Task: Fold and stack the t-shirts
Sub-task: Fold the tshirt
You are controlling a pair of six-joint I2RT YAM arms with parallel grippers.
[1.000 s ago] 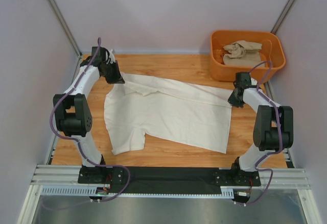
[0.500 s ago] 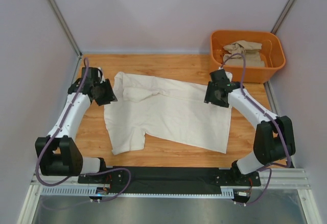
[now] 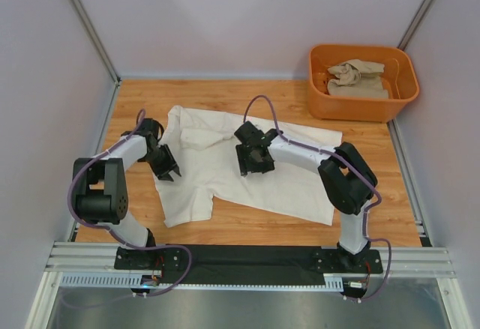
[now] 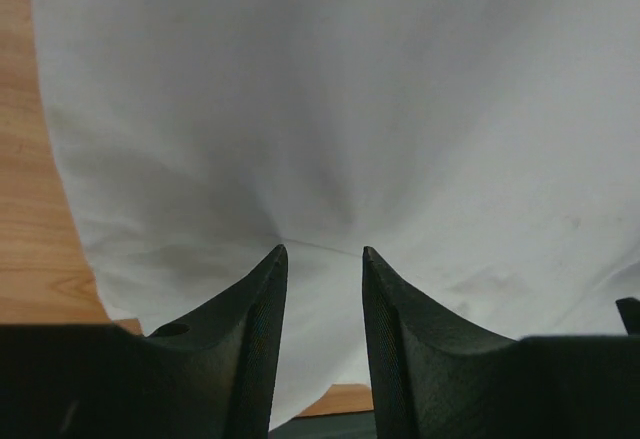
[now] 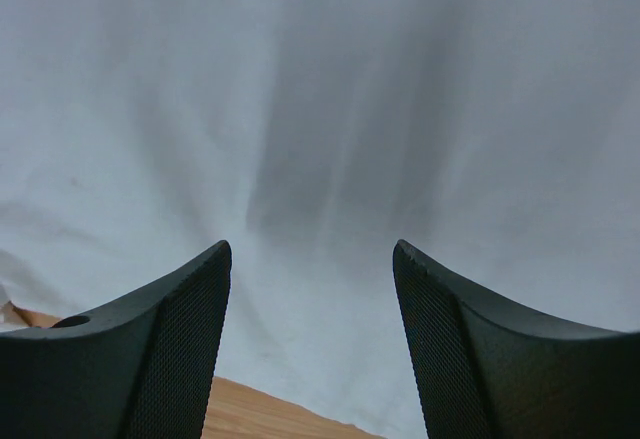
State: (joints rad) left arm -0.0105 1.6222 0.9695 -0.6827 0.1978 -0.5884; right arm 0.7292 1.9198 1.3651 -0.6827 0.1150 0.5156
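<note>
A cream-white t-shirt lies spread across the wooden table, its far left part a little bunched. My left gripper sits low at the shirt's left edge. In the left wrist view its jaws stand apart, tips on the white cloth, gripping nothing. My right gripper is over the shirt's middle. Its jaws are wide open just above the cloth. A sandy beige t-shirt lies crumpled in the orange tub.
The orange tub stands at the far right corner of the table. Grey walls close in left, right and behind. Bare wood shows left of the shirt and along its near edge.
Both grippers have opened and left the shirt's far corners. The left one came nearer along the left edge; the right one swept left to the shirt's middle.
</note>
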